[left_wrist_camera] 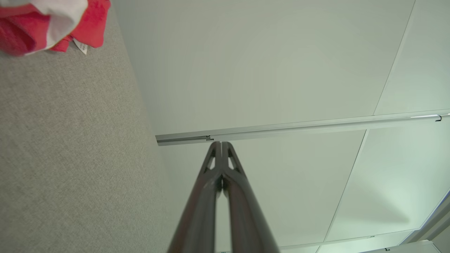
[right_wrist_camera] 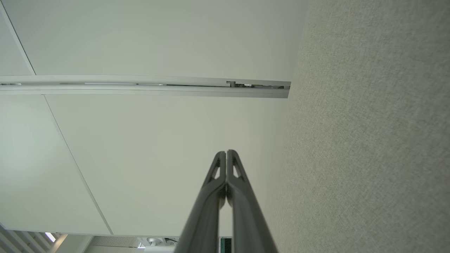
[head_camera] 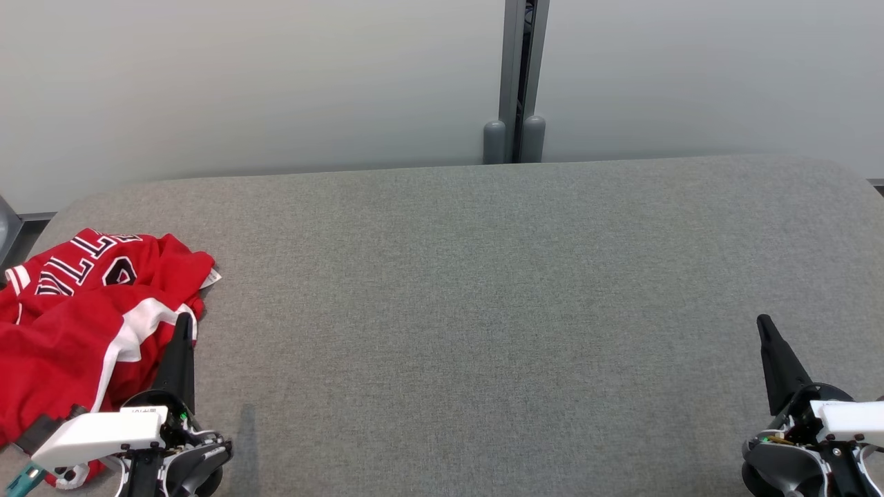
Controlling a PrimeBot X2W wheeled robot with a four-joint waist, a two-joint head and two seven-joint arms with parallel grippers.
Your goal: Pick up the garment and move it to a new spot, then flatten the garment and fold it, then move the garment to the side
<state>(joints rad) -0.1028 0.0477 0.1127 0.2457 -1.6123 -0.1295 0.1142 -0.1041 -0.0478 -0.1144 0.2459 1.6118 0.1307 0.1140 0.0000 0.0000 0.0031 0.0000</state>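
Head view showed the garment [head_camera: 76, 324], a red jersey with white trim, lying crumpled at the lower left of the frame on the grey cloth-covered table [head_camera: 483, 310]. It was bunched close to that surface's left edge. The broad middle lay bare, which I judged to be the room kept for moving, flattening and folding it. The left gripper [head_camera: 184, 323] rose from the lower left corner with its two dark fingers pressed together and nothing between them. Its tip stood at the jersey's right hem, though whether it touched the cloth could not be told. The right gripper [head_camera: 764, 323] stood at the lower right, likewise closed and empty, well apart from the cloth. Both pointed up the frame as in a resting pose, so the pickup seemed not yet begun, and the left arm looked the natural one to reach first. In the left wrist view the fingers [left_wrist_camera: 200, 211] met at their tips against the pale wall [left_wrist_camera: 263, 70], with a corner of red and white cloth at the upper left. The right wrist view showed its fingers [right_wrist_camera: 242, 211] shut the same way beside bare grey fabric. As for writing, dark block letters outlined in white ran across the jersey's upper folds, but the creases broke them up and no whole word could be read. A small white tag [head_camera: 211, 277] poked out at its right edge, its print too small to make out.
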